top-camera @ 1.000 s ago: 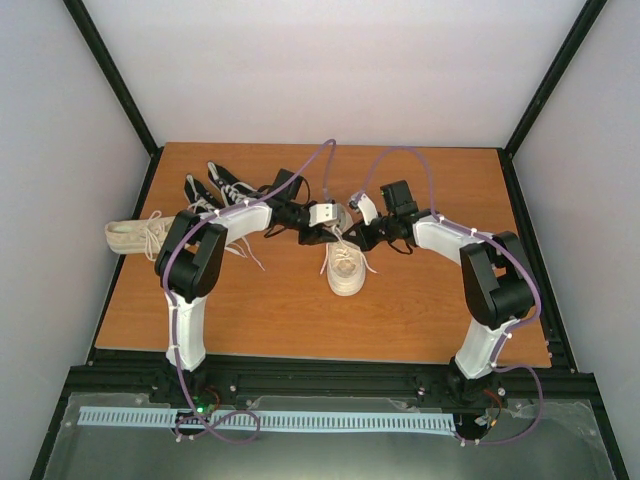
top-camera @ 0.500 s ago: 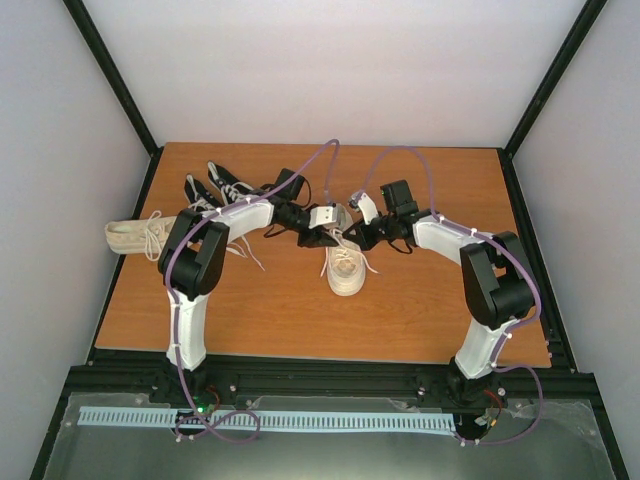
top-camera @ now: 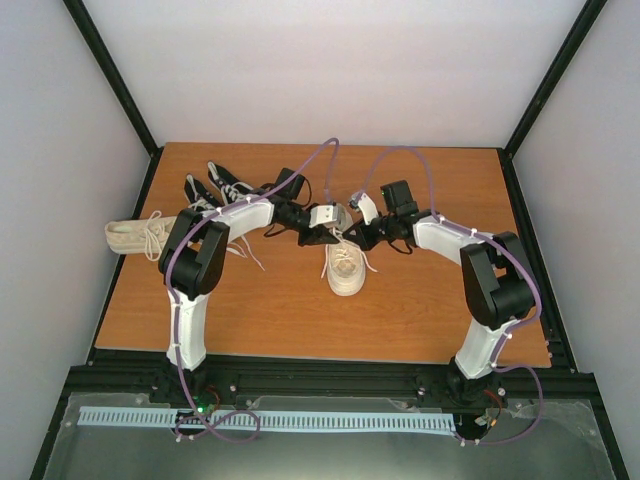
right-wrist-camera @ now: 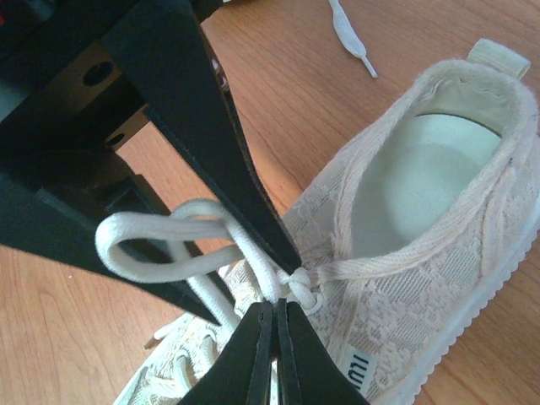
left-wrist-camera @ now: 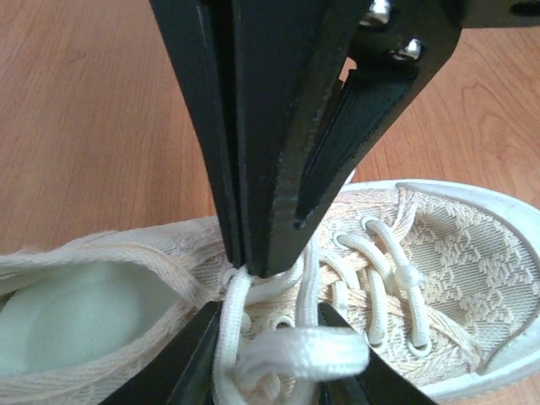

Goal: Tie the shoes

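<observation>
Almost nothing has shifted overhead in the last second. The left wrist has edged a touch over the throat of the middle cream shoe (top-camera: 345, 268), and the right arm has stayed where it was.

My right gripper (right-wrist-camera: 274, 308) is fully closed, pinching the lace at the crossing (right-wrist-camera: 295, 283) just above the tongue. My left gripper (left-wrist-camera: 268, 329) stands part open with the lace loop (right-wrist-camera: 160, 240) between its fingers, straddled but not clamped as far as I can see.

I judge this as the bow-forming step: one side anchors while the other settles on the loop. The shoe sits mid-table (top-camera: 400, 310), toe toward me. The other cream shoe (top-camera: 130, 237) and the black pair (top-camera: 225, 185) lie to the left — their laces look loose, so most of the job remains.
</observation>
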Controlling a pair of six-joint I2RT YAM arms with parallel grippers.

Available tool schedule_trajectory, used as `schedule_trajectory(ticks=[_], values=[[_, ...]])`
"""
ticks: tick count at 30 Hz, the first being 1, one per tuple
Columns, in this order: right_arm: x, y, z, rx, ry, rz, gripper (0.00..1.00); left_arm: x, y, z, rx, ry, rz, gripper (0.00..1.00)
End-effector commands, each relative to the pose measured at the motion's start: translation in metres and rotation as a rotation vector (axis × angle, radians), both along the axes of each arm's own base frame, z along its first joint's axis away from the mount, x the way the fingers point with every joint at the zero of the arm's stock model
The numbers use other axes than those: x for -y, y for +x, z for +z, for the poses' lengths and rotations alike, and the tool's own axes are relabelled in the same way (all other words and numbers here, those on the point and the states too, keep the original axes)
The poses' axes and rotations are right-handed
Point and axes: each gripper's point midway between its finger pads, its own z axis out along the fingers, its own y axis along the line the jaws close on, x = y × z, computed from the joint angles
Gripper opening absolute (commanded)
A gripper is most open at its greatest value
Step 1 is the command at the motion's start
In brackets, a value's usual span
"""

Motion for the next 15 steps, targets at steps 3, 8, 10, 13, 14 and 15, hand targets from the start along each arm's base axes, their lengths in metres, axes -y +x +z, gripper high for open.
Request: schedule_trajectory(ticks=[3, 8, 10, 13, 14, 15], values=[[-0.006, -0.008, 0.022, 0.073, 0.045, 0.045, 0.03, 0.008, 0.015, 0.0, 0.056, -0.001, 0.026, 0.2], [-0.007, -0.011, 0.023, 0.074, 0.054, 0.051, 0.03, 0.006, 0.021, -0.004, 0.077, 0.019, 0.048, 0.12], [-0.007, -0.011, 0.024, 0.075, 0.058, 0.054, 0.03, 0.006, 0.021, -0.005, 0.077, 0.019, 0.045, 0.11], [-0.009, -0.013, 0.025, 0.07, 0.07, 0.07, 0.03, 0.007, 0.023, -0.004, 0.077, 0.012, 0.055, 0.07], [-0.009, -0.013, 0.024, 0.066, 0.071, 0.071, 0.03, 0.007, 0.023, -0.004, 0.077, 0.012, 0.057, 0.05], [-0.01, -0.014, 0.024, 0.064, 0.073, 0.075, 0.04, 0.007, 0.024, -0.003, 0.079, 0.01, 0.058, 0.03]])
